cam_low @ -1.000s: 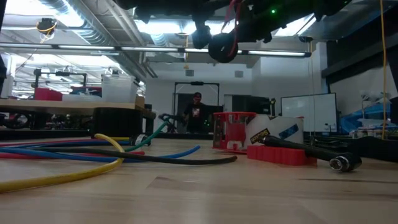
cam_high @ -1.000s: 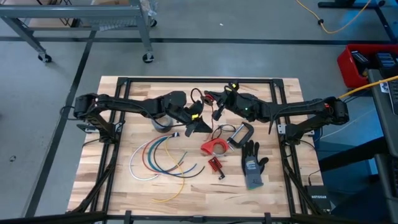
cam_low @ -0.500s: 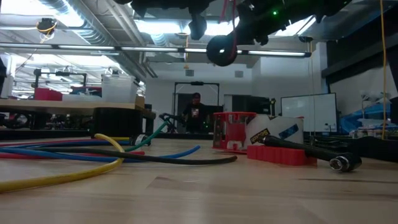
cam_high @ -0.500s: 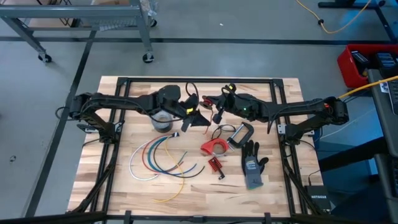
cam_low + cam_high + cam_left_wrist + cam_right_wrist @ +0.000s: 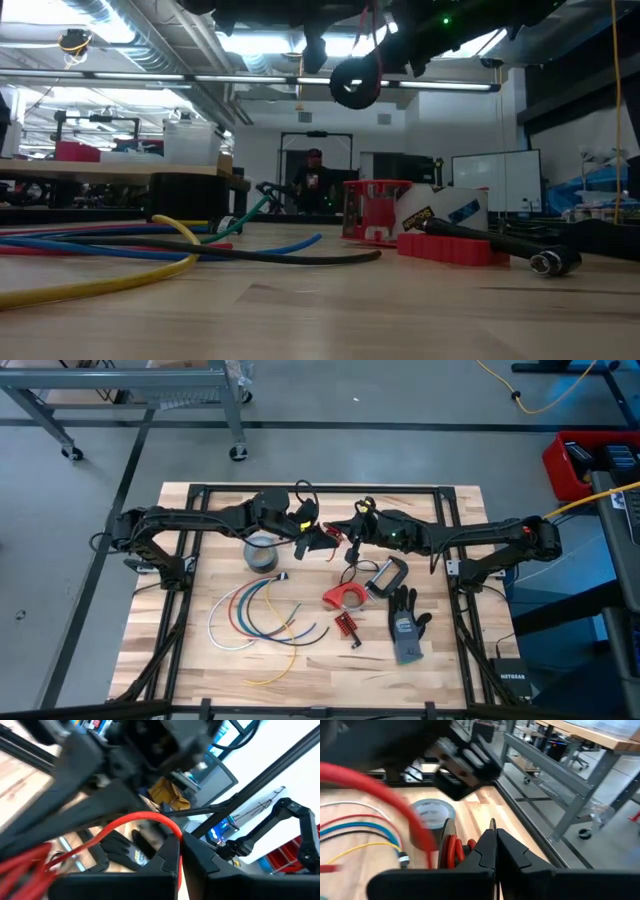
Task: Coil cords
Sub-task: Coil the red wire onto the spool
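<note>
Both grippers meet above the table's far middle, each shut on the red cord. My left gripper (image 5: 325, 541) comes from the left and my right gripper (image 5: 351, 536) from the right. The red cord (image 5: 130, 822) arcs to my left fingertips. Its wound turns (image 5: 453, 851) sit beside my right fingers. In the low view a dark ring of coil (image 5: 355, 82) hangs high above the wood. Several other cords (white, red, blue, green, black, yellow) (image 5: 255, 615) lie in curved arcs on the table's near left. My left gripper pinches a single strand of the red cord (image 5: 172, 831) between its two fingertips, the fingers lying across it. The strand is lifted clear and runs off in an arc toward the right gripper. My right gripper is shut on the red cord's wound turns (image 5: 455, 855); its own fingers hide the exact place. The coil is held clear of the table and hangs below the fingers.
A grey tape roll (image 5: 262, 552) stands under the left arm. A red tape dispenser, a C-clamp (image 5: 387, 574), a small red piece (image 5: 347, 624) and a grey glove (image 5: 405, 622) lie right of centre. A person stands in the room beyond (image 5: 315, 180).
My left gripper has gone toward the table's far edge with the red strand and now stands close beside my right gripper. My right gripper has stayed almost where it was, with the coil still held in the air.
</note>
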